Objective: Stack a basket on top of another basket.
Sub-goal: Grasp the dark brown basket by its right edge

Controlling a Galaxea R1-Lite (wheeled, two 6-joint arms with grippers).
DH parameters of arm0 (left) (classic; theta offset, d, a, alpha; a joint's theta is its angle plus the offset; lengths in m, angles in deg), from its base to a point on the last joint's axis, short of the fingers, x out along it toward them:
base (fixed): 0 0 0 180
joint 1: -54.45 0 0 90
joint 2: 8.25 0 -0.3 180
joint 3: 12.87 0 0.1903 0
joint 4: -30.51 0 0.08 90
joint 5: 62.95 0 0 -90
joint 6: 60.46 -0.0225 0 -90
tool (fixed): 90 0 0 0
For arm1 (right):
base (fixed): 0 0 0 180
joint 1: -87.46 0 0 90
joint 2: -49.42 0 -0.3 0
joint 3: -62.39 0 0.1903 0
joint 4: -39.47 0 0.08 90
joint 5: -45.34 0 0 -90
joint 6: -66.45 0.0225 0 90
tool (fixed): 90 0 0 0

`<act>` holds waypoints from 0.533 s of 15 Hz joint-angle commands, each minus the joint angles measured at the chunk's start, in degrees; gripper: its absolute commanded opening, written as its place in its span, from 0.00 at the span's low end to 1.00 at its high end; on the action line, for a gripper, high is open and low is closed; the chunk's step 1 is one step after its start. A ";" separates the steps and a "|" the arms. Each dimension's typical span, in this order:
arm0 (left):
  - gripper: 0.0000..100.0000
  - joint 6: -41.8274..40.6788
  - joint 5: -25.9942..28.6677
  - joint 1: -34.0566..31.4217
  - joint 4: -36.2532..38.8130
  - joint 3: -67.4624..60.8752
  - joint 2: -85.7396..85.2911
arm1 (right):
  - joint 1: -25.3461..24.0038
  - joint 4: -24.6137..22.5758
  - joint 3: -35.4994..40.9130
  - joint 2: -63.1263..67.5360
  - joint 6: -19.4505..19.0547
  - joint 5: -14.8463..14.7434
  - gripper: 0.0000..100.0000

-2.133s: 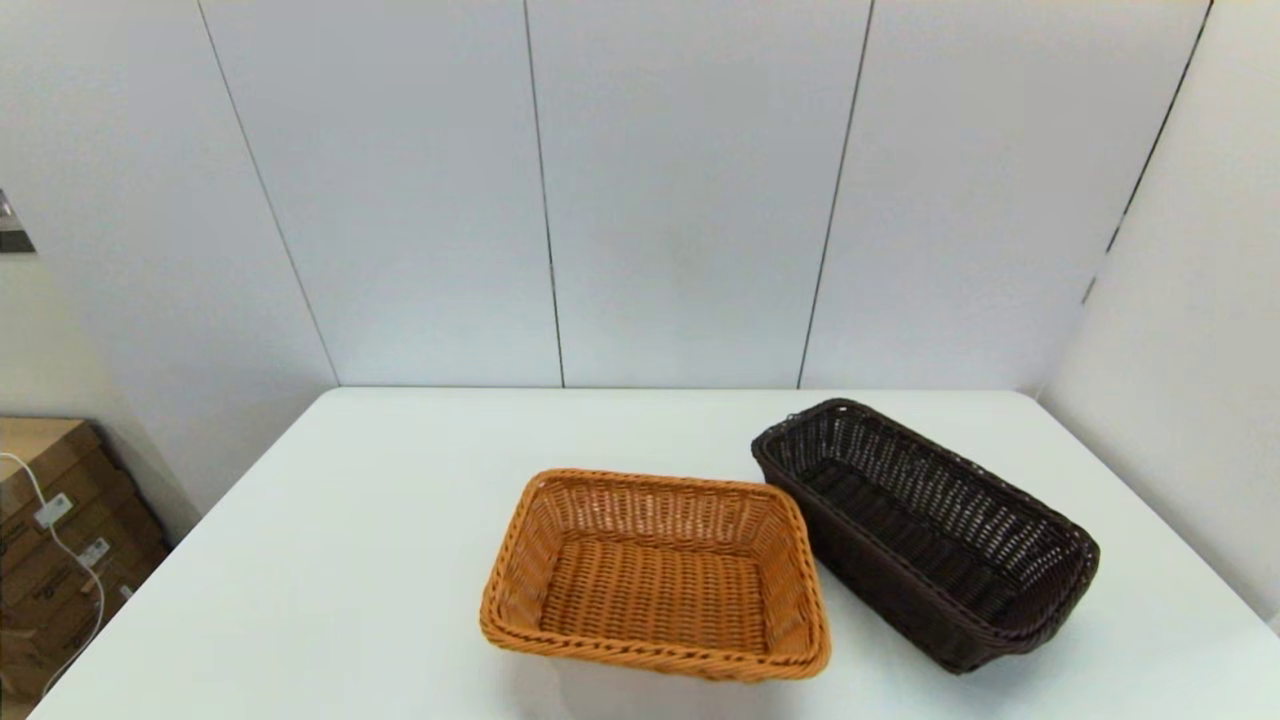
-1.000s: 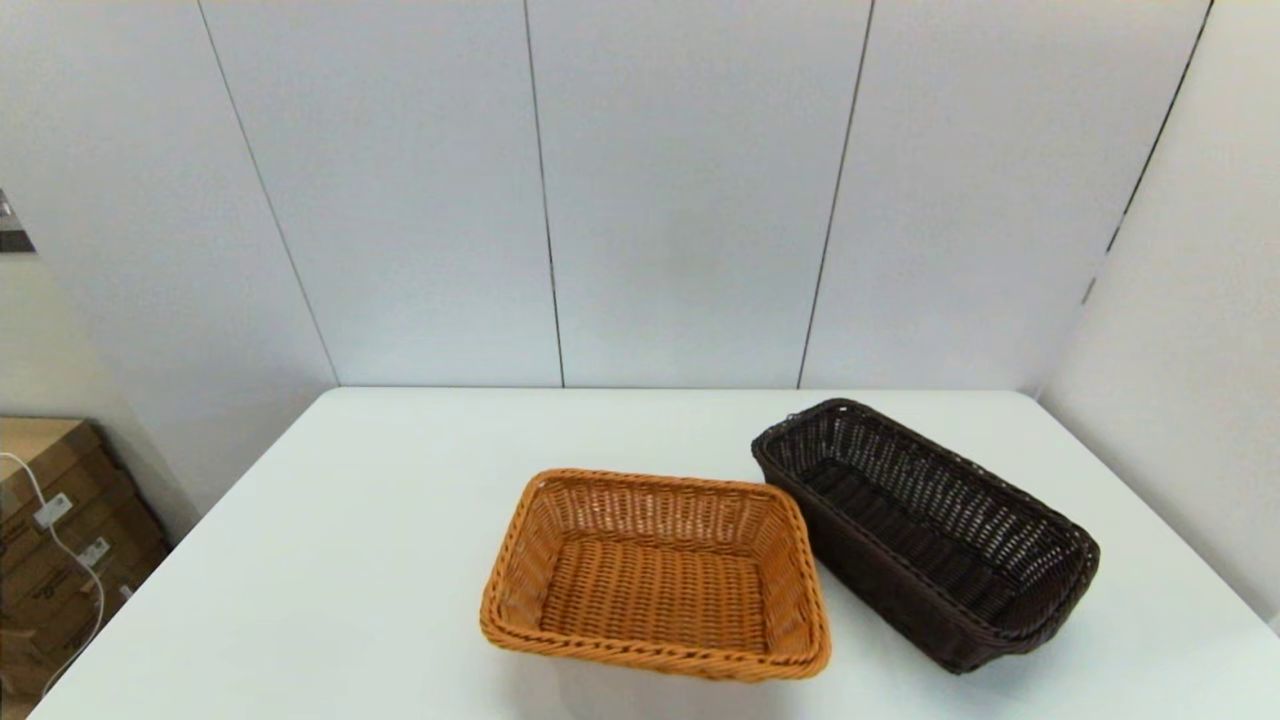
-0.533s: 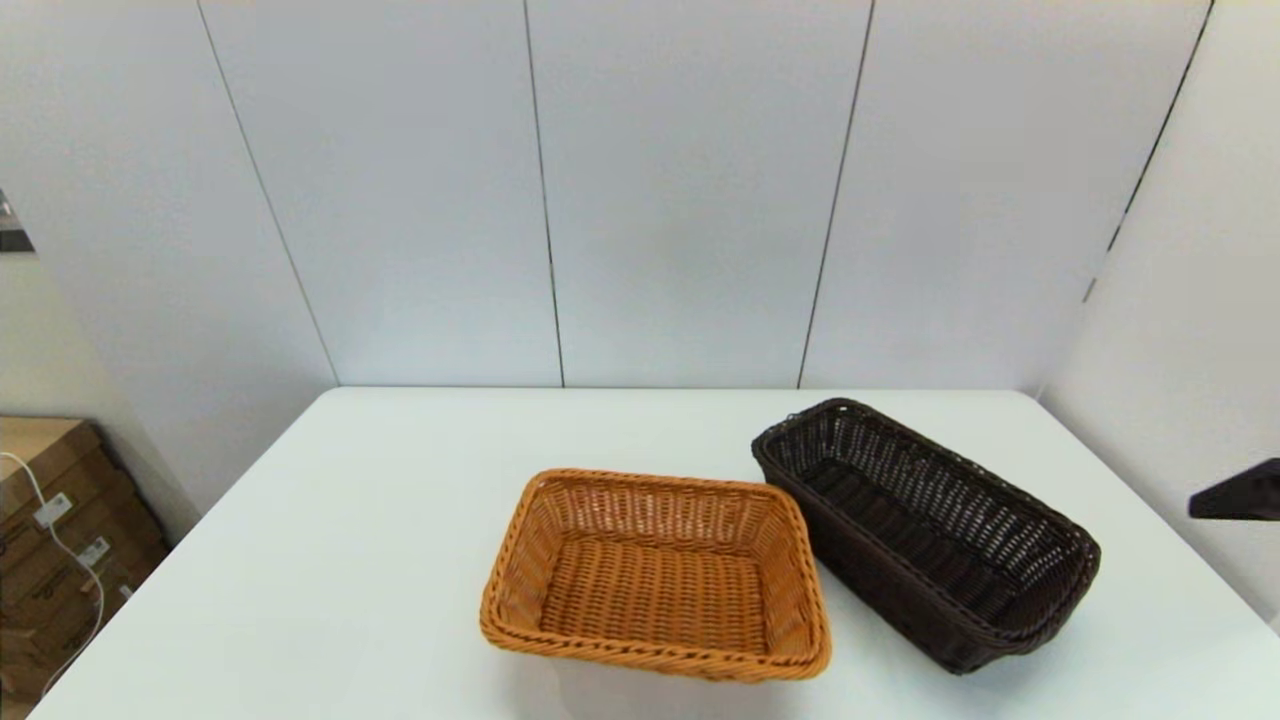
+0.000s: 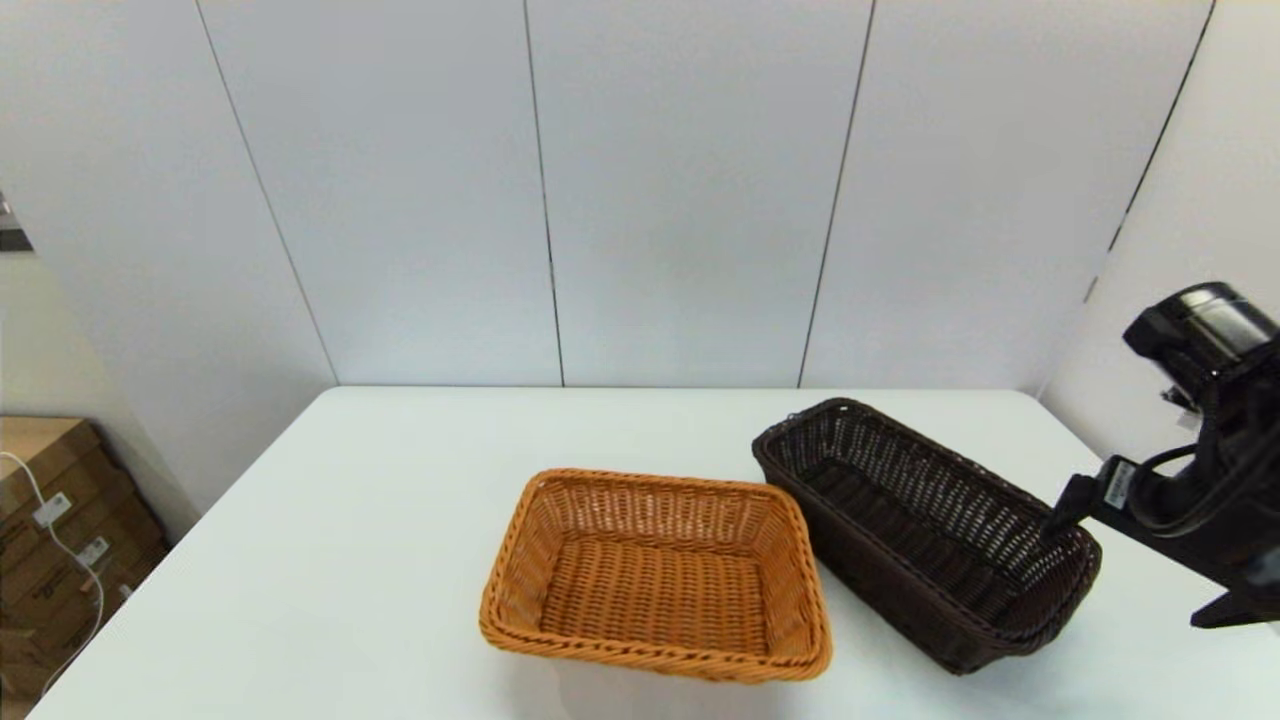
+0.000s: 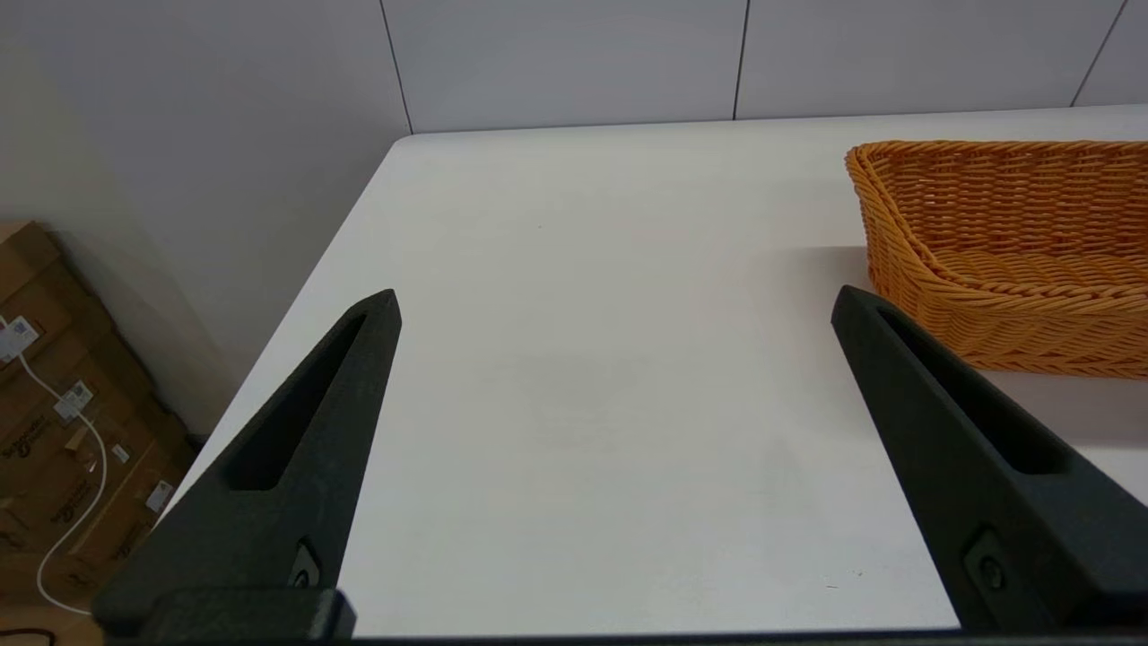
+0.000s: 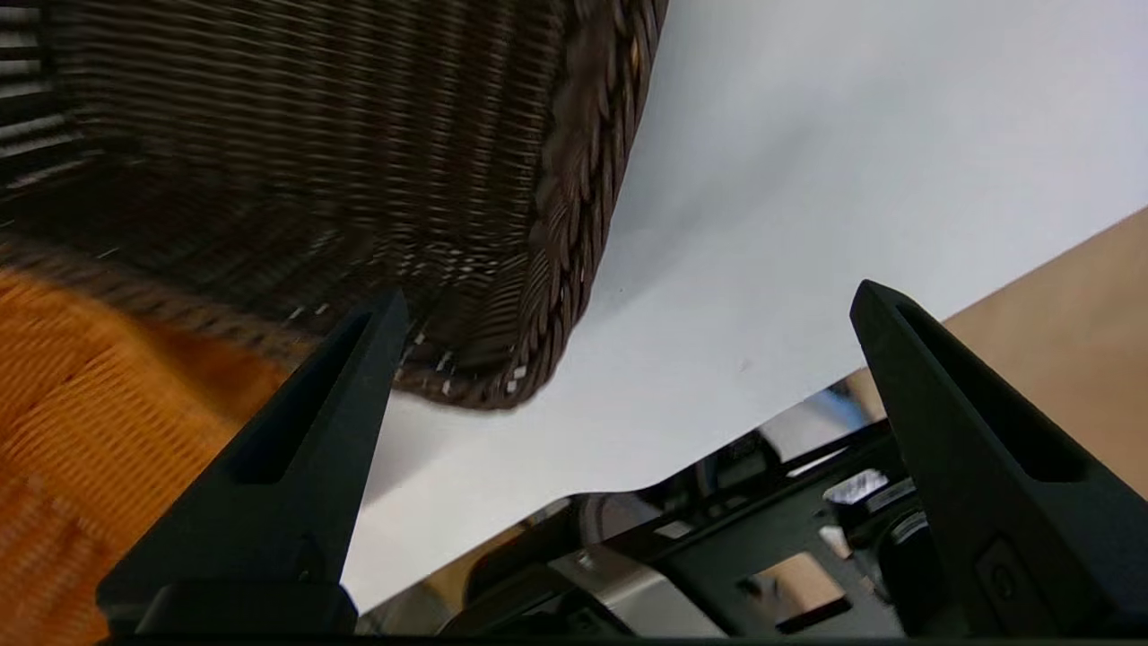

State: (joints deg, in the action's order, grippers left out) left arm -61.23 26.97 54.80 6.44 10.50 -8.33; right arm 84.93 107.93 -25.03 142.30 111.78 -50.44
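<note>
Desk [image 4: 380,560]: white, matte top, fills the lower half of the head view; its far edge runs straight across mid-frame and meets the wall. Left edge slants down toward the lower left corner.

Wall panels [image 4: 680,200]: pale grey-white, flat, split by thin dark vertical seams; they fill the upper half of the frame. A further panel angles in at the right side, with a dark seam running down it.

Cardboard boxes [image 4: 45,540]: brown, stacked on the floor at the lower left, beside the desk's left edge. White cable [image 4: 75,570] loops down across them; small white tags sit on the box faces.
</note>
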 commanded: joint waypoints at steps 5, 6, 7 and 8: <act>1.00 -0.02 -0.01 0.00 0.00 -0.26 0.07 | 1.56 -1.50 -0.54 14.43 2.83 7.27 1.00; 1.00 -0.02 -0.01 0.00 0.00 -0.26 0.07 | 2.35 -1.50 -0.54 15.23 2.83 9.03 1.00; 1.00 -0.02 -0.01 0.00 0.00 -0.26 0.07 | 3.23 -1.59 -0.63 15.84 2.83 10.35 1.00; 1.00 -0.02 -0.01 0.00 0.00 -0.26 0.07 | 3.67 -1.68 -0.63 16.63 2.65 11.67 1.00</act>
State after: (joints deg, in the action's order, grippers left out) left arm -61.25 26.97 54.80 6.46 10.50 -8.33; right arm 87.76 105.99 -25.61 156.69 114.29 -39.81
